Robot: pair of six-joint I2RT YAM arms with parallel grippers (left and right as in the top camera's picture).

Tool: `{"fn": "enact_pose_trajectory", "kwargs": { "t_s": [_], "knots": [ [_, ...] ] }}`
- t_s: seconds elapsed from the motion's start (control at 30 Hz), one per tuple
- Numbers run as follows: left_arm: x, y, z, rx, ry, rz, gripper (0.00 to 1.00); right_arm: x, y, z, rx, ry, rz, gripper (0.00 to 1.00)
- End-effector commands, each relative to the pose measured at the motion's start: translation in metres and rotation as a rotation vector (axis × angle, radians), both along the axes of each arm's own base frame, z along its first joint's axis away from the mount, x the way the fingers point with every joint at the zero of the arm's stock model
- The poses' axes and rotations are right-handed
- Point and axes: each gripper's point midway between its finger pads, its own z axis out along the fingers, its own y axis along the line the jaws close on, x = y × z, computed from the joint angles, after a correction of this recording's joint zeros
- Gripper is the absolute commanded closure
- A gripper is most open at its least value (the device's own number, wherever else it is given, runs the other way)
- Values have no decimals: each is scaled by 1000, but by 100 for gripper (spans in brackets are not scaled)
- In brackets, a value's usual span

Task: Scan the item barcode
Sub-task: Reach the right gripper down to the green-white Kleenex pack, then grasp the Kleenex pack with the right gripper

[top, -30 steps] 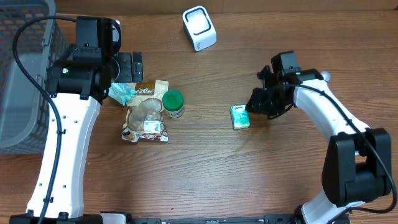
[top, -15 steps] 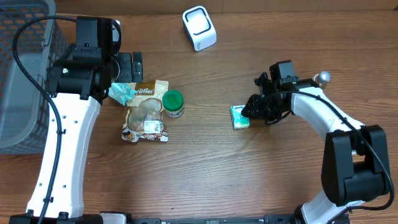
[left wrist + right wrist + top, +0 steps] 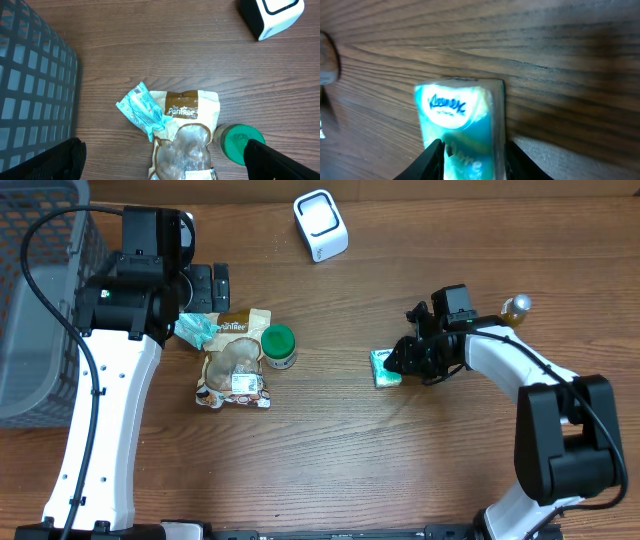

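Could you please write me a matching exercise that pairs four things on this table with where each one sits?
Things:
1. tissue pack
2. white scanner
3. grey basket
4. green-lidded jar

Places:
A. top centre of the overhead view
B. far left side
C. between the right pincer's fingers
D. right beside the snack pouch

Pairs: 1-C, 2-A, 3-B, 4-D

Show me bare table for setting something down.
Free: the table between jar and tissue pack; the whole near strip below pouch and pack; the far stretch right of the scanner. Crowded: wrapper, pouch and jar bunched left of centre.
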Motion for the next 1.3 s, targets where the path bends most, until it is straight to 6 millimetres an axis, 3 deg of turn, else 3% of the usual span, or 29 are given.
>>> {"fn": "enact_pose_trajectory", "kwargs": {
  "t_s": [0.0,0.47,0.87,1.27],
  "knots": [
    [2,2,3,13,-6,-6,1,-7,3,-11,11,36,4,64],
    [2,2,3,13,-6,-6,1,-1,6,-7,36,12,2,66],
    [2,2,3,13,-6,-7,0,16,16,10,89,-40,14,70],
    [2,2,3,13,-6,-6,0,7,0,-2,-14,2,-10,71]
  ]
}}
